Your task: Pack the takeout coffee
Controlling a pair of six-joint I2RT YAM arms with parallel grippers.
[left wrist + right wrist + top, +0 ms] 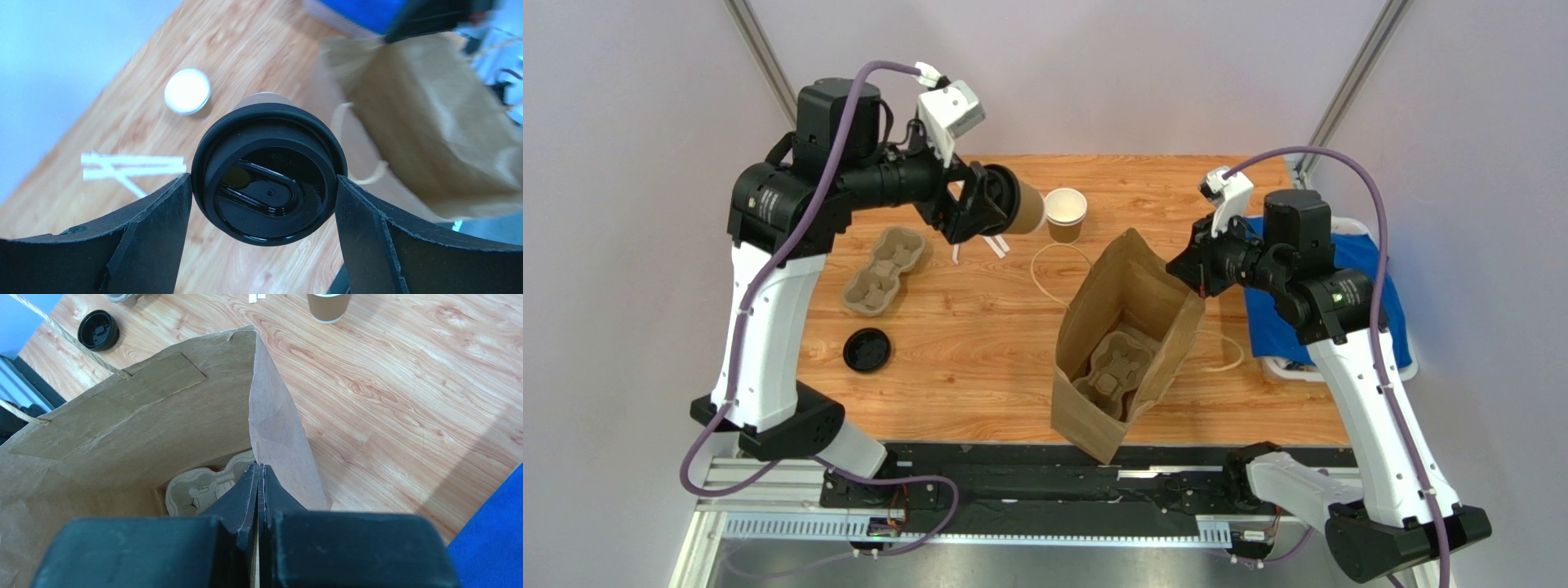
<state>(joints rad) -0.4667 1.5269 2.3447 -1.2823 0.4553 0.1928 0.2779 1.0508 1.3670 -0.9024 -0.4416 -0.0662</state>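
Two grips: your left fingers (156,226) clamp the lidded coffee cup (269,177) up left of the bag (1106,306); your right fingers (240,502) pinch the bag's rim.

The takeout coffee (270,177) has a black plastic lid, glossy enough to catch highlights, above a matt brown kraft paper wall. The bag (1133,306) is the same matt kraft paper (creased and softly wrinkled), and the carrier (199,489) inside it is rough grey-brown moulded pulp. The table (952,331) shows smooth pale wood grain with a slight sheen. The blue cloth (1268,325) looks soft and matt.
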